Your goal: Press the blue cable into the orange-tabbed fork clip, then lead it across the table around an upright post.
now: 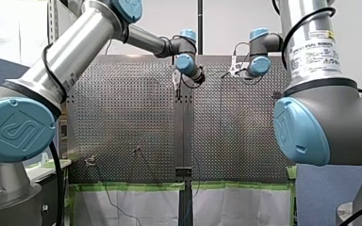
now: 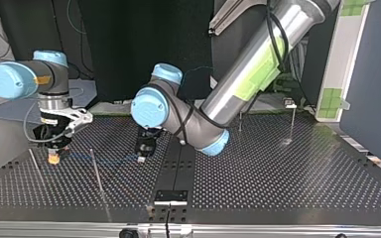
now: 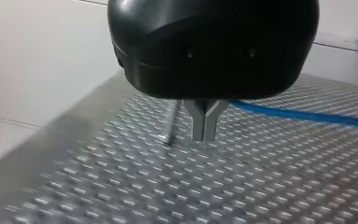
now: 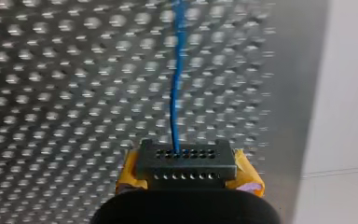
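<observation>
Left of the thin post (image 2: 96, 171) in the top view, by the edge of the table (image 4: 51, 116), my right gripper (image 4: 186, 161) pinches the black block that the blue cable (image 4: 174, 98) runs into. The cable runs past the post to my left gripper (image 3: 204, 134), whose fingers are squeezed together. Right of the post, the table spreads wide.

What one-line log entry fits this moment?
blue cable: runs between both grippers | left gripper: shut | right gripper: at cable's other end | post: not yet rounded

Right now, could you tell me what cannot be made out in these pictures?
- Left wrist view: whether my left gripper holds the blue cable; its housing hides the contact.
- Right wrist view: the cable's end, hidden behind a black block.
- Front view: cable too thin to trace.
</observation>
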### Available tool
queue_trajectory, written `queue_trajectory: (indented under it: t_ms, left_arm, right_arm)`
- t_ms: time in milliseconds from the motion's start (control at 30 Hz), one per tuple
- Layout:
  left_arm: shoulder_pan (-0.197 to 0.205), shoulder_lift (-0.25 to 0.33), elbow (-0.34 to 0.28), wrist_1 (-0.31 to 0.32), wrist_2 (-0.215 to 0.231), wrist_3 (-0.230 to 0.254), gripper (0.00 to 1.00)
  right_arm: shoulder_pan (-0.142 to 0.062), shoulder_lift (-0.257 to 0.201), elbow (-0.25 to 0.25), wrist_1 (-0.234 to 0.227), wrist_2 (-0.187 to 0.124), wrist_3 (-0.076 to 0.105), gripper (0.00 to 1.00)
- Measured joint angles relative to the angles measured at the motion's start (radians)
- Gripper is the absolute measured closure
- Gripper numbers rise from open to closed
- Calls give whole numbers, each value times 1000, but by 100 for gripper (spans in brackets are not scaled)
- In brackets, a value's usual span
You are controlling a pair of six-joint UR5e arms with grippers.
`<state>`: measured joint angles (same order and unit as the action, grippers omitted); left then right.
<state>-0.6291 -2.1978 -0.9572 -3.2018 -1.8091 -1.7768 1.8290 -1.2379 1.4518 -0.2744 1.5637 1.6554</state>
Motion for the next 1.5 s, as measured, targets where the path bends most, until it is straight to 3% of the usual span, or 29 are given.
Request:
queue_trajectory:
  t_ms: [367, 533, 567, 600, 667, 700, 733, 767, 833, 1067, 1200, 1333, 1500]
  left_arm:
    - [-4, -80, -2, 23, -1, 4, 100]
    - [-4, -84, -3, 24, -8, 7, 100]
    - [-4, -84, -3, 24, -9, 10, 94]
    - [-4, -84, -3, 23, -9, 12, 94]
    - [-4, -84, -3, 22, -13, 18, 47]
    - [-4, -84, -3, 21, -16, 20, 47]
    - [-4, -84, -3, 19, -23, 21, 29]
    - [-4, -84, -3, 17, -29, 22, 5]
    - [-6, -84, -3, 12, -46, 28, 0]
    - [-11, -84, -4, -11, -83, 49, 0]
    - [-14, -84, -7, -18, -102, 52, 0]
    - [-20, -84, -7, -22, -109, 54, 0]
    - [-27, -84, -7, -23, -112, 54, 0]
  right_arm:
    - [5, 88, 39, -20, 19, -5, 100]
    - [5, 105, 84, -64, 24, 16, 100]
    - [5, 107, 92, -72, 25, 21, 100]
    - [4, 109, 100, -80, 26, 26, 100]
    - [2, 111, 119, -99, 27, 34, 100]
    - [1, 112, 126, -107, 28, 36, 100]
    - [1, 112, 134, -118, 28, 38, 100]
    - [1, 113, 140, -125, 29, 39, 100]
    - [1, 119, 153, -143, 35, 44, 100]
    - [-6, 174, 213, -207, 85, 50, 100]
    - [-16, 209, 248, -242, 109, 63, 100]
    - [-36, 237, 285, -280, 130, 65, 100]
    - [-78, 274, 332, -326, 114, 66, 100]
